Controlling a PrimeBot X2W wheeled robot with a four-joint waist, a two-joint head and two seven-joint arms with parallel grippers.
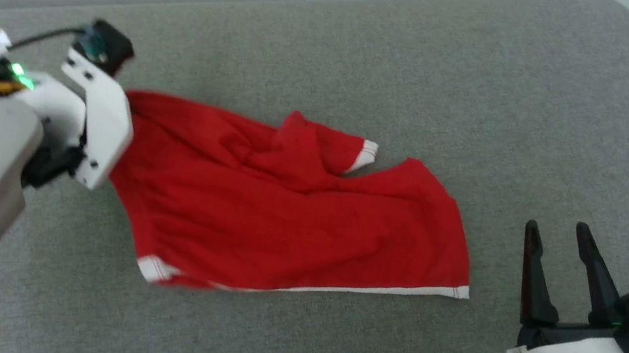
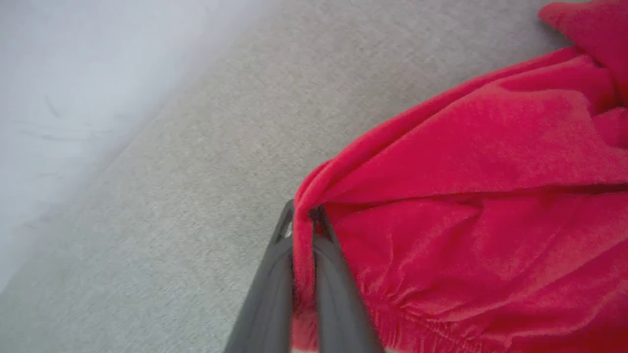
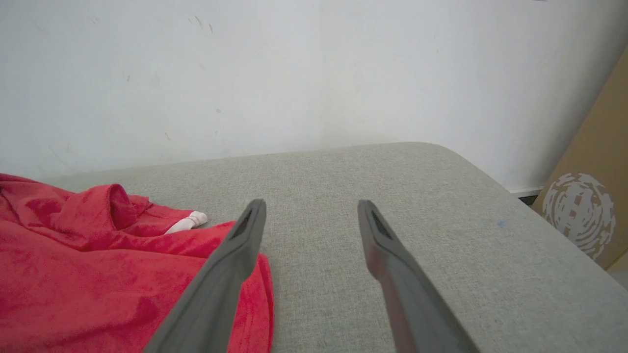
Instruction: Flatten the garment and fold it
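Pinching a fold of the garment [image 1: 283, 216] near its gathered elastic edge with the left gripper [image 2: 301, 215], jaws pressing together on the red cloth. Holding the right gripper [image 1: 557, 229] spread wide with nothing between the fingers, near the garment's right end but apart from it. Lying rumpled across the middle of the grey fabric table [image 1: 523, 96], white hem trim facing the robot, one white-cuffed leg flopping over on top. Showing a pale round print on brown cardboard [image 3: 588, 211] past the table's corner, too blurred for reading any writing.
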